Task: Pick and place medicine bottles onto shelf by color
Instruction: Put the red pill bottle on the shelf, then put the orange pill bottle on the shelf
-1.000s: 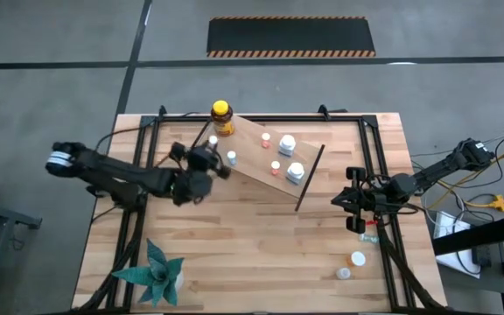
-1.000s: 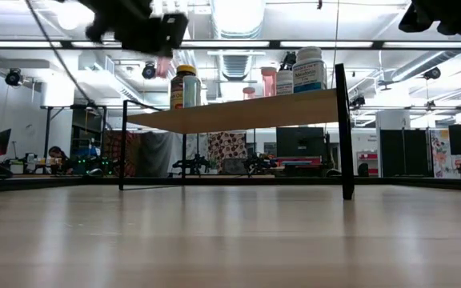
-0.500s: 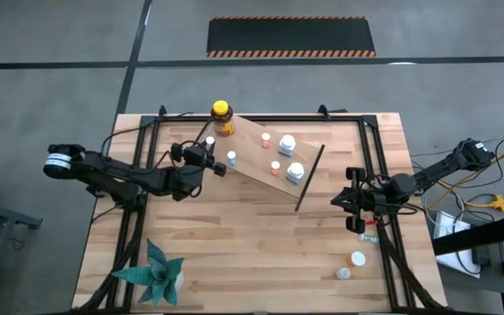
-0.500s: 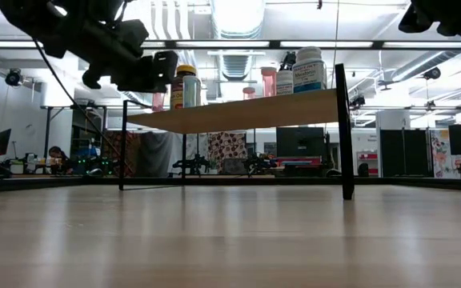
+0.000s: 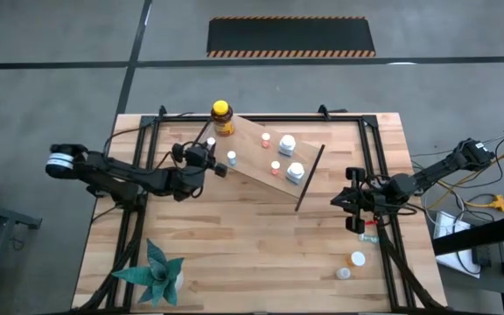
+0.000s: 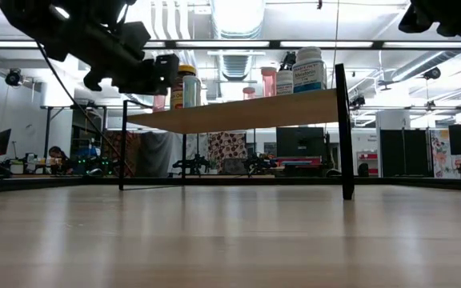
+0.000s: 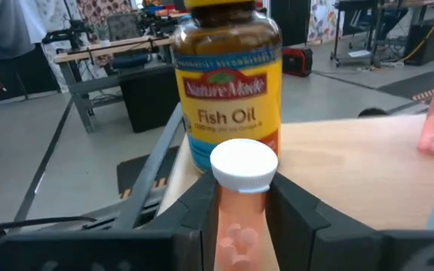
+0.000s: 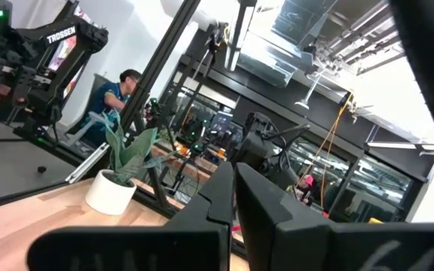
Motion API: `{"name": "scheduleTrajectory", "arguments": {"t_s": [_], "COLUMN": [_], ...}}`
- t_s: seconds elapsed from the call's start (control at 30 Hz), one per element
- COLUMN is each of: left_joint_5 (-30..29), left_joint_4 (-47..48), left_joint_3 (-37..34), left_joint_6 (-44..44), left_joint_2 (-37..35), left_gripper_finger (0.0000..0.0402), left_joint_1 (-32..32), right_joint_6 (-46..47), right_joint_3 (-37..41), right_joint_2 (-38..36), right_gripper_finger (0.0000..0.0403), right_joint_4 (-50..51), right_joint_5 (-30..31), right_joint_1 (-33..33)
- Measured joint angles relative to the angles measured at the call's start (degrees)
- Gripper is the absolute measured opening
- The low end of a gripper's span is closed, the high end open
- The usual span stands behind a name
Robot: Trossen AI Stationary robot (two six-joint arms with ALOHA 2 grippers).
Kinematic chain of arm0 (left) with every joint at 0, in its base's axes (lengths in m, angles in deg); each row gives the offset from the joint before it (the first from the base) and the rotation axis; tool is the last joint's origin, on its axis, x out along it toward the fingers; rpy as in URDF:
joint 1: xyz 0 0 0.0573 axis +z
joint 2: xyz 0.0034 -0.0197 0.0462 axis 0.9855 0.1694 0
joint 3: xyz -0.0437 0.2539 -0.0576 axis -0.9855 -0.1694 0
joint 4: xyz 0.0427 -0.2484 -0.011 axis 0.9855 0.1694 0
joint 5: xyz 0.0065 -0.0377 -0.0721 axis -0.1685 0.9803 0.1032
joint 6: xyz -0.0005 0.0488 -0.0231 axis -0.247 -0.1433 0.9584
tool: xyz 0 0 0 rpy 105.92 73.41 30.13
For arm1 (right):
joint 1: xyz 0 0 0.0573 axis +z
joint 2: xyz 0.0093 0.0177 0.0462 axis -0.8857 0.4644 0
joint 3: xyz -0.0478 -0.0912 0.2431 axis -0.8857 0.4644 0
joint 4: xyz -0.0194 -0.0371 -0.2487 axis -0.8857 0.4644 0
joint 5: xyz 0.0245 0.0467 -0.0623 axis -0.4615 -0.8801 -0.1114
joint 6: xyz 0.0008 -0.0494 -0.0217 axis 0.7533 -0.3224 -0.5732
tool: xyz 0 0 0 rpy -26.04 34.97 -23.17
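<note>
My left gripper (image 5: 205, 152) is shut on a small pink bottle with a white cap (image 7: 241, 162) at the left end of the wooden shelf (image 5: 254, 154), just in front of the amber fish-oil bottle with a yellow cap (image 7: 228, 83). In the low view the pink bottle (image 6: 159, 101) is at the height of the shelf top. Several small bottles (image 5: 287, 143) stand on the shelf. My right gripper (image 5: 346, 202) is shut and empty, high at the table's right side; it also shows in the right wrist view (image 8: 233, 192). My left gripper pinches the pink bottle's body (image 7: 236, 218) just below the white cap, between its two fingers (image 7: 202, 205). The fingers come about level from the table's left side. The bottle stands upright. Whether its base rests on the shelf, I cannot tell.
Two loose bottles (image 5: 358, 259) (image 5: 344, 273) lie near the table's front right corner, and a third (image 5: 371, 229) is beside my right arm. A green paper plant (image 5: 156, 271) stands at the front left. The shelf's black legs (image 6: 345, 132) stand on the table.
My left gripper has gone down with the pink bottle, from well above the shelf to the height of the shelf top at its left end, then kept still. The bottle stays upright in the fingers.
</note>
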Motion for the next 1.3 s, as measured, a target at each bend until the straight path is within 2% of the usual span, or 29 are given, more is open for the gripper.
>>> {"name": "scheduleTrajectory", "arguments": {"t_s": [0.2,0.93,1.3], "left_joint_5": [-1.0,-0.3,-0.5], "left_joint_4": [-0.5,-1.0,-1.1], "left_joint_3": [0.1,1.0,3.4], "left_joint_6": [0.0,-1.8,-9.5], "left_joint_2": [2.2,0.8,-3.5], "left_gripper_finger": [0.0079,0.0191,0.0199], "left_joint_1": [0.0,-0.2,-2.1], "right_joint_6": [0.0,0.5,0.7], "right_joint_3": [0.0,0.0,0.0], "right_joint_2": [0.0,0.0,0.0], "right_gripper_finger": [0.0009,0.0009,0.0009], "right_joint_4": [0.1,0.2,0.4], "right_joint_5": [0.0,0.0,0.0], "right_joint_1": [0.0,0.0,0.0]}}
